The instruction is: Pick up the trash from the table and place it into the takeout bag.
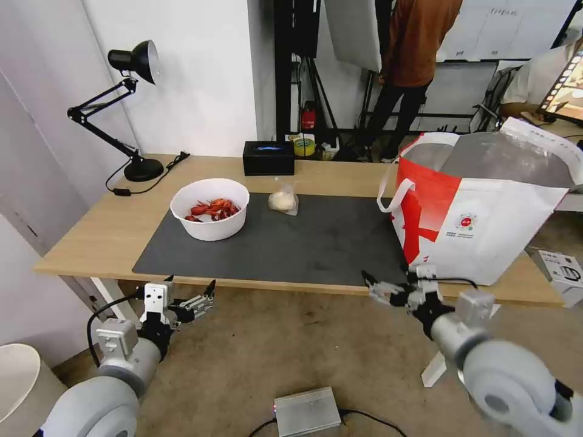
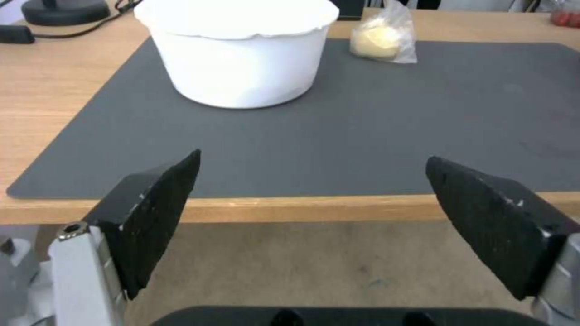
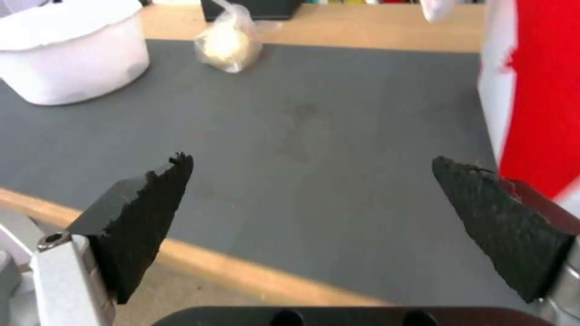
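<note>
- Left gripper (image 1: 193,297) hovers above and just in front of the near edge of the long light-wood table (image 1: 91,237), fingers spread wide, holding nothing.
- Right gripper (image 1: 388,285) sits at the same near edge, close to the foot of the large boxy white-and-red takeout bag with silver foil lining (image 1: 486,212); fingers likewise spread, nothing between them.
- 2 pieces of trash visible on the dark grey rectangular mat (image 1: 328,243): white round bowl of red crayfish shells (image 1: 210,208) and small clear bag with a whitish lump (image 1: 283,199).
- Key relation: bowl lies straight ahead of the left gripper, on the mat's left part. Small bag lies farther back, near mid-table, roughly between the 2 arms.
- Judgement: left arm nearer the bowl; takeout bag stands at the right end, well apart from it.
</note>
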### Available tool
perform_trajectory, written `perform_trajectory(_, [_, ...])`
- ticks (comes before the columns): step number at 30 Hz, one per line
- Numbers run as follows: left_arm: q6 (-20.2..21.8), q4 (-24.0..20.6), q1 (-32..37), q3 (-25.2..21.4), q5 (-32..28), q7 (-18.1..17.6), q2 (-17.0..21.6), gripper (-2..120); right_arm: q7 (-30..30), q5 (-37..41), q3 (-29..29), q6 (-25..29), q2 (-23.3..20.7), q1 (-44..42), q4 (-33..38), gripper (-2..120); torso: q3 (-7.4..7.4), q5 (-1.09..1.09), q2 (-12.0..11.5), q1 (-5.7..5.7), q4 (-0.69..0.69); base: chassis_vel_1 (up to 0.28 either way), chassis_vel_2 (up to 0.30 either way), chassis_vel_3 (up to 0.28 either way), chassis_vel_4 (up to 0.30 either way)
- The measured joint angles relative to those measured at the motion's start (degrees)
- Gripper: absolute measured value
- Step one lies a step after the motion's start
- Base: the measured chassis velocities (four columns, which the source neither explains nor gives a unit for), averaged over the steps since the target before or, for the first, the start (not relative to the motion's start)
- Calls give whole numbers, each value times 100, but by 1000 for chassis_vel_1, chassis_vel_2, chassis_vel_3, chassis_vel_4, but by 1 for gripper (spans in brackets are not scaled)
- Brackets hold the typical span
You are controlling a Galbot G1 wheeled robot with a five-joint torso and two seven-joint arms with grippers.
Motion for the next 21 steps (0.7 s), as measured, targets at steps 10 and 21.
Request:
perform_trajectory(10, [18,-25,53,-8,6,-91,-87,100,-677,63,-1557,177,445,2306,-1189,100,0,0,0,0,2,0,0,0,0])
perform_trajectory(21, [17,5,101,-81,-21,-115,-136,100,-760,63,-3056,-14,1629,4621,-2923,100,0,-1,-1,1,2,0,0,0,0])
